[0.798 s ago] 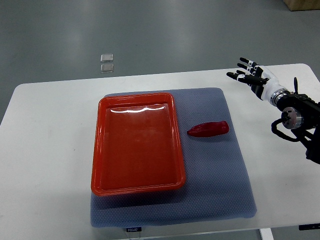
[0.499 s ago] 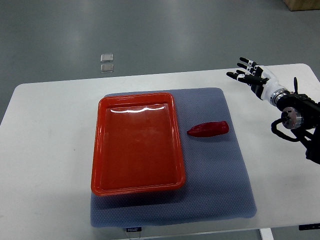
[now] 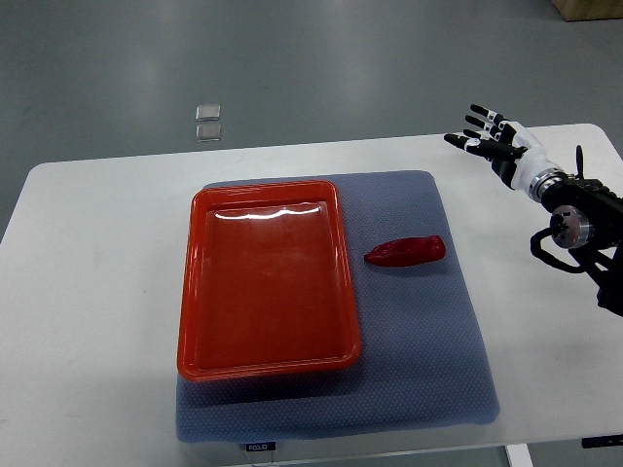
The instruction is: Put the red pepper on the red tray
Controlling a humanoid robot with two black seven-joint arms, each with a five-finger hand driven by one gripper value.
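Here's the right hand (image 3: 498, 148), a black-and-white robot hand with jointed fingers (image 3: 479, 123), hovering above the far right part of the white rectangular table (image 3: 97, 282). Its arm comes in from the right edge, forearm angled up and to the left, wrist raised, palm turned roughly toward the middle of the table. The fingers are spread wide, fanned out and gripping nothing at all. The thumb side is hard to separate from the dark palm, so exactly how that digit sits I cannot tell. Behind the wrist there's a round silver joint with black cabling looped under it, and the rest of the arm is cut off by the picture's right edge.

Now the task's thing: the glossy dark-red pepper (image 3: 407, 252), long and tapered, lies on its side on the blue-grey textured mat (image 3: 428, 360), pointed end toward the tray. It sits just beside the shallow red plastic rectangular tray (image 3: 191, 292), off its right rim, not touching it and not inside it. The hand is well apart from the pepper, up and to the right of it.

The tray rests on the left part of the mat, glare streaking its far end. A small label at the mat's near edge is too tiny to read. Out on the grey floor (image 3: 370, 58) beyond the table, two small pale square plates (image 3: 207, 122) sit one behind the other. A brown box corner peeks in, top right, mostly cropped.
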